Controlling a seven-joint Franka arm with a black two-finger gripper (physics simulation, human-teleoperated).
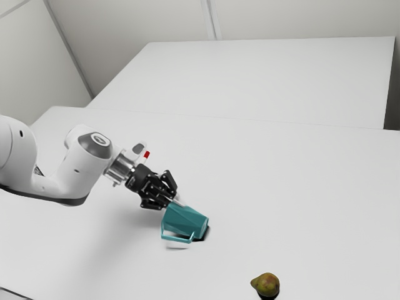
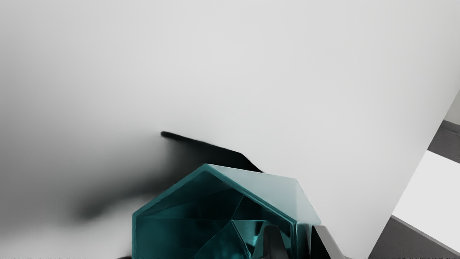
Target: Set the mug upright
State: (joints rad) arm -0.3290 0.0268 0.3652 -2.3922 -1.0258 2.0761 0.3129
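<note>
Item: mug point(image 1: 187, 220), teal, faceted. It is lying tipped on the near tabletop point(image 1: 300, 187), well in from the far edge; whether its low side is touching down, I cannot tell. Its open mouth is facing the gripper point(image 1: 179, 201), its base is pointing toward the exterior view's right, and its handle point(image 1: 178, 239) is hanging on the low side.

Handling: walls looking stiff and smooth, probably light and somewhat slippery; possibly brittle, so hard knocks are worth avoiding.

Hold: the rim wall across from the handle is offering the best purchase, leaving the handle out of the way. A thin grip there may be letting the body swivel as the base is coming under.

Tool: gripper, black, two-fingered, pinching the mug's wall, one finger point(image 2: 275, 242) reaching inside the mouth, the other point(image 2: 326, 242) pressing outside.

Obstructions: chiefly the handle, likely to be catching on the tabletop if the turn is running low. The arm point(image 1: 94, 164) is coming in from the exterior view's left, behind the mouth.

Surroundings: one pear point(image 1: 267, 284), brownish green, sitting well apart toward the exterior view's right and farther from the far edge than the mug. Beyond that edge, a second pale surface point(image 1: 262, 81) is stretching away.
</note>
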